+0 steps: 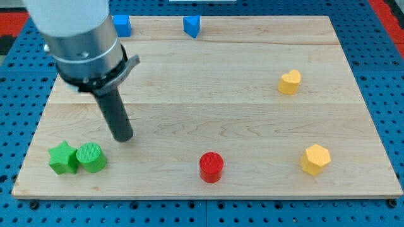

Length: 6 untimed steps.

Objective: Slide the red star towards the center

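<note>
No red star shows in the camera view. The only red block is a red cylinder (211,167) near the view's bottom, a little right of the middle. My tip (124,138) rests on the board at the view's left, just above and to the right of the green cylinder (91,157). The tip is well to the left of the red cylinder and apart from every block. The arm's grey body covers the board's top left part, so anything under it is hidden.
A green star (62,157) touches the green cylinder at the bottom left. Two blue blocks (122,25) (192,26) sit at the top edge. A yellow heart (290,82) is at the right, a yellow hexagon (315,159) at the bottom right. The wooden board (252,120) ends on all sides.
</note>
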Motion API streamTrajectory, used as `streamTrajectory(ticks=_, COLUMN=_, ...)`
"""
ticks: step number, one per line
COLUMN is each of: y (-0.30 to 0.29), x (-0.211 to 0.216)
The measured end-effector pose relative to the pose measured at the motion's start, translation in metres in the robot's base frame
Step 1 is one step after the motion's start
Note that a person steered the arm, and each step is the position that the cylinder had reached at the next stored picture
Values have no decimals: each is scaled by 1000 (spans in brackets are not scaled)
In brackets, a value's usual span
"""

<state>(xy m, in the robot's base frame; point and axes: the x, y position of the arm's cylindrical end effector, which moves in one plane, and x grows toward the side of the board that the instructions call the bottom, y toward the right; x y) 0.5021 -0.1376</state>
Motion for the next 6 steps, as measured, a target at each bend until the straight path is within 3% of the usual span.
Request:
streamTrajectory(ticks=2, y=-137, x=-77)
streamTrajectory(ticks=3, y=-135, x=-127)
streamTrajectory(ticks=5, y=-6, x=-69)
streamTrajectory(ticks=6, y=18, x=-58)
